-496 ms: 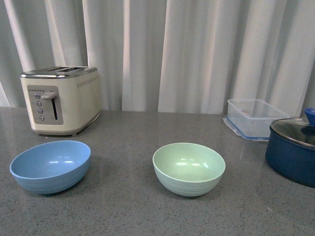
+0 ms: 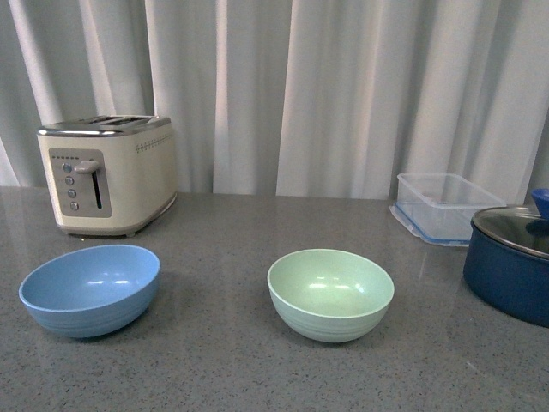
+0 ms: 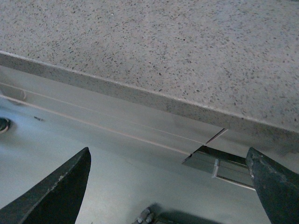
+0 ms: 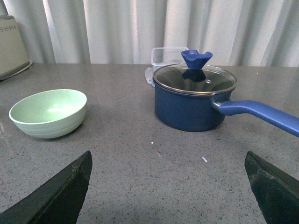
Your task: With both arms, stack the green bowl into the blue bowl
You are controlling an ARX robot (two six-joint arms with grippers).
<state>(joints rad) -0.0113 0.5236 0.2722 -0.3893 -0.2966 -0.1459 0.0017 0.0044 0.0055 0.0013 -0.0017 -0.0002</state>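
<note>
The green bowl [image 2: 330, 294] sits upright and empty near the middle of the grey counter. It also shows in the right wrist view [image 4: 48, 113]. The blue bowl [image 2: 90, 289] sits upright and empty at the front left, well apart from the green one. Neither arm shows in the front view. My left gripper [image 3: 170, 186] is open and empty, off the counter's front edge over a pale surface. My right gripper [image 4: 168, 186] is open and empty, low over bare counter, with the green bowl ahead on one side.
A cream toaster [image 2: 107, 174] stands behind the blue bowl. A clear plastic container [image 2: 444, 207] is at the back right. A dark navy pot with a glass lid [image 2: 513, 262] stands at the right; in the right wrist view the pot [image 4: 192, 99] has its blue handle [image 4: 261, 115] sticking out.
The front view has shifted very slightly; the bowls, toaster and pot sit where they were.
</note>
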